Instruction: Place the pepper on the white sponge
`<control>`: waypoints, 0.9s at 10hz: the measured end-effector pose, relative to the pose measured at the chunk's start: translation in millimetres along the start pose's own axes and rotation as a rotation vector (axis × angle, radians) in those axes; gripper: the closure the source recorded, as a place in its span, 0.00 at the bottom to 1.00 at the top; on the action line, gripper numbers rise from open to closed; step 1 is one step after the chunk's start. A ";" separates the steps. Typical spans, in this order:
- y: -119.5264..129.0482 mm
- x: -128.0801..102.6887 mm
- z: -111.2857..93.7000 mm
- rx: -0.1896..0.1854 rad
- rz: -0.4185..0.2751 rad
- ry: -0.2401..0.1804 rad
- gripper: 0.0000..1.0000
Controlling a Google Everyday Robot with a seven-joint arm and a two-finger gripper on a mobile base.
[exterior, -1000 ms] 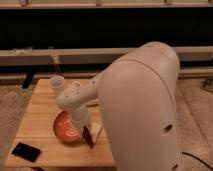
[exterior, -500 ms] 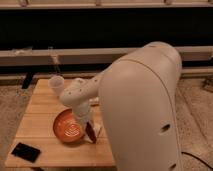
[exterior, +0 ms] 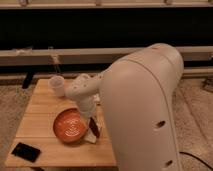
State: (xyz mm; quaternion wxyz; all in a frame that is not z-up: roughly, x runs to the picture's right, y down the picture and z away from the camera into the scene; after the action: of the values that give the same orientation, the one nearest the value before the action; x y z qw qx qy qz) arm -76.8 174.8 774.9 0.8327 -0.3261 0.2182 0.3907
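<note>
My gripper [exterior: 93, 125] hangs at the end of the white arm, just right of the orange bowl [exterior: 70, 125]. It is shut on the pepper [exterior: 94, 128], a small dark red piece held upright a little above the wooden table [exterior: 45, 150]. A small whitish patch right under the pepper looks like the white sponge [exterior: 90, 138], mostly hidden by the gripper and the bowl's rim.
A white cup [exterior: 57, 85] stands at the table's back left. A black phone [exterior: 26, 151] lies at the front left corner. My bulky white arm housing [exterior: 145, 110] covers the table's right side. Speckled floor surrounds the table.
The gripper with the pepper has shifted slightly right and back, beside the bowl's right rim. The bowl, cup and phone have not moved.
</note>
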 end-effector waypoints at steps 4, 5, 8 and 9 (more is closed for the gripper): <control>7.2 -0.7 0.1 0.010 -0.006 0.003 0.65; 8.6 -1.1 -0.3 0.011 -0.009 0.003 0.65; 7.2 -0.4 -1.5 0.011 -0.010 0.001 0.49; 9.9 -2.1 -2.1 0.011 -0.016 0.000 0.38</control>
State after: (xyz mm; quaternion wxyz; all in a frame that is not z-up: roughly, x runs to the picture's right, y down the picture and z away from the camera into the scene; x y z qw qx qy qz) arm -86.2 177.1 771.0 0.8375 -0.3233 0.2178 0.3829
